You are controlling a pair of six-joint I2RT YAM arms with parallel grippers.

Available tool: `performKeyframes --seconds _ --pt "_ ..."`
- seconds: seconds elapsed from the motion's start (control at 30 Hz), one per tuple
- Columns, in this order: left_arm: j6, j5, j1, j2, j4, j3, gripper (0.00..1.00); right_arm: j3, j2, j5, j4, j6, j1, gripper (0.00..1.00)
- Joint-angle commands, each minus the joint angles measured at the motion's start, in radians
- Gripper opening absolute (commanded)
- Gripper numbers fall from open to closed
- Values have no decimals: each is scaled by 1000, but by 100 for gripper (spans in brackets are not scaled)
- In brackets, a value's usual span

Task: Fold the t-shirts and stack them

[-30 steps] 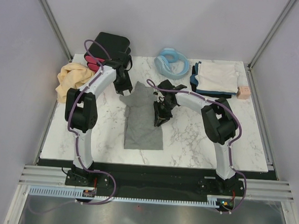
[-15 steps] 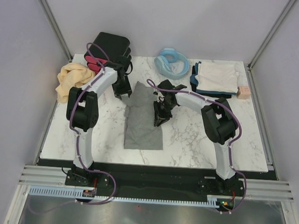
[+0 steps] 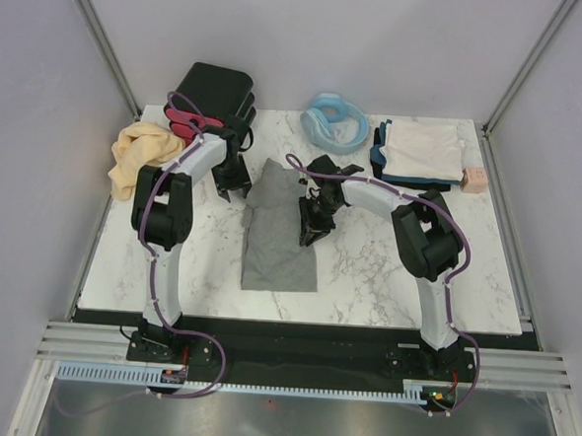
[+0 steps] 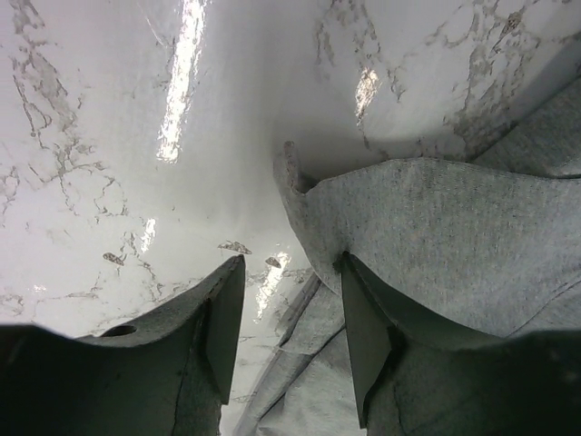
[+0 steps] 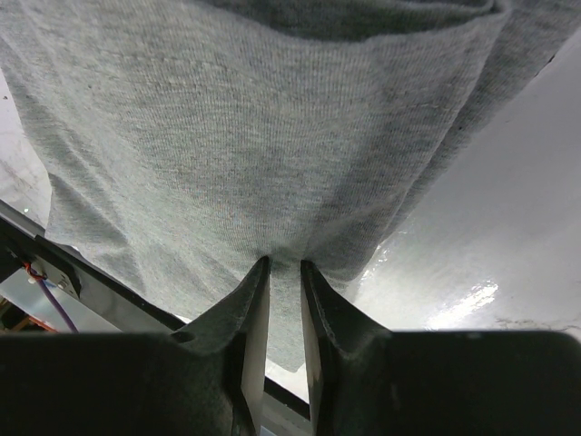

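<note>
The heather-grey t-shirt (image 3: pixel 280 232) lies folded lengthwise in the middle of the marble table. My right gripper (image 3: pixel 310 224) sits at its right edge and is shut on a pinch of the grey cloth (image 5: pixel 272 163), seen between its fingers in the right wrist view (image 5: pixel 284 268). My left gripper (image 3: pixel 232 180) is open just left of the shirt's top end. In the left wrist view (image 4: pixel 290 272) a grey cloth edge (image 4: pixel 436 236) lies beneath its right finger. The tan-yellow shirt (image 3: pixel 142 155) lies crumpled at the far left. A whitish shirt (image 3: pixel 422 147) lies folded on a dark navy one at the back right.
A black box with pink drawers (image 3: pixel 215 93) stands at the back left, close behind my left arm. A light-blue coiled hose (image 3: pixel 334 122) lies at the back centre. A small pink block (image 3: pixel 473 180) sits by the folded stack.
The shirt's upper-left flap no longer sticks out to the left; it lies over the body. My left gripper has moved left and a little nearer, off the shirt. The right gripper has stayed put.
</note>
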Motion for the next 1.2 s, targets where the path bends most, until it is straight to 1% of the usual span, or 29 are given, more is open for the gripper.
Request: performKeyframes --seconds 0.0,0.2,0.3,0.33,0.4,0.43,0.5,0.53,0.6,0.63,0.97,1.03,1.17 --pt "28 -16 4 25 5 36 54 7 -7 -9 12 1 0 27" --pt "35 -13 5 60 8 67 53 3 -5 -7 7 -1 -4 27" --pt "38 -13 4 71 9 76 49 1 -5 -5 7 -2 -5 27" --pt "40 -13 4 72 9 76 44 4 -5 -5 4 -2 -5 27" --pt "41 -15 4 68 15 77 37 6 -4 -5 2 -5 -7 27" --pt "49 -13 4 63 23 76 29 4 -2 -5 2 -5 -7 27" --pt "55 -12 4 57 32 80 20 4 0 -7 1 -5 -7 27" --pt "63 -12 4 49 38 83 12 4 1 -7 2 -4 -7 27" --pt "71 -7 4 49 45 99 4 3 7 -9 4 -5 -7 27" --pt "75 -5 4 48 43 105 2 3 9 -10 2 -4 -5 27" --pt "110 108 -10 57 40 238 2 15 18 -13 7 -1 -7 27" --pt "123 148 -19 66 39 254 2 20 23 -13 5 1 -7 27" --pt "147 148 -51 68 40 289 2 18 24 -13 8 2 -7 27"
